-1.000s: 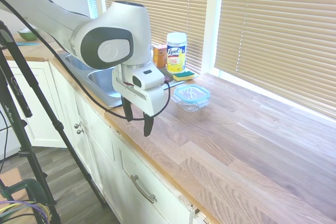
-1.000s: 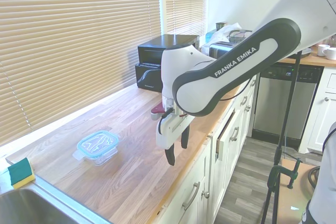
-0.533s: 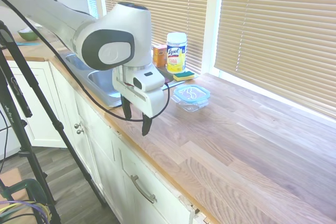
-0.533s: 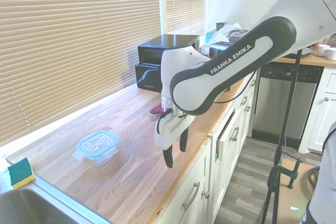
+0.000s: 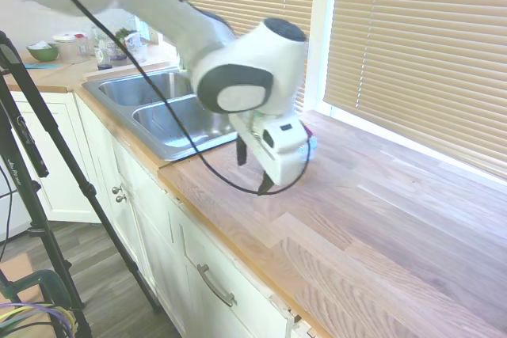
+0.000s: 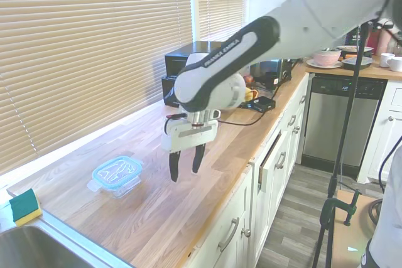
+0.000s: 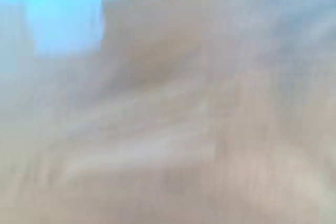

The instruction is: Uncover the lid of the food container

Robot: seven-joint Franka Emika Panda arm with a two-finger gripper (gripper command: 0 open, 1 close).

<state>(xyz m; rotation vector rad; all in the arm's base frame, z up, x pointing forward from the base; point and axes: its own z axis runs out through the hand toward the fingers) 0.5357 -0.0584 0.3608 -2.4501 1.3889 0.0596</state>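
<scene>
I've got the gripper (image 6: 186,166) hanging empty, jaws apart, over the countertop (image 6: 169,218), near the food container (image 6: 117,184) with the lid (image 6: 117,172) on. Risk: the light tub may lift along with its lid, or slide if I clip a tab.

The first exterior view stands off the sink end of the long wooden plank surface (image 5: 380,219), above the white cabinet fronts, looking along it toward the slatted blinds, the white arm entering from the left. The second exterior view looks back from the opposite end toward the sink corner, the arm entering from the right. Both share the middle stretch of planks; the wrist view hangs close over that wood, blurred, with a teal smear at one corner.
</scene>
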